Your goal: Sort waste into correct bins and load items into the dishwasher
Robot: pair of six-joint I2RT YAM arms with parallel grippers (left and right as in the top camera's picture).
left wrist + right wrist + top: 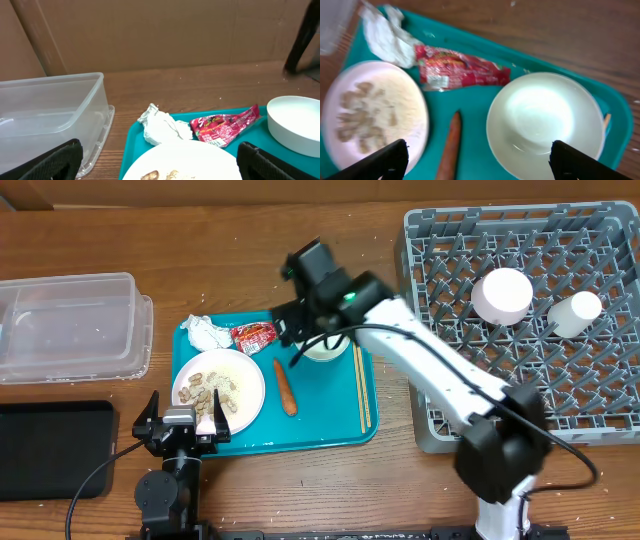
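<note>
Reaching for the white bowl (545, 125) with the right gripper (480, 159), jaws spread wide, bowl just below and between them (off-centre, toward one finger). Next, likely: dropping onto its rim, pinching, carrying to the dish rack (450, 250).

plate (247, 376), bowl (545, 120) on tray (322, 405), rack (440, 300) to right

teal tray (322, 402) | wooden table (300, 240) | brown cardboard wall (175, 35)
</note>
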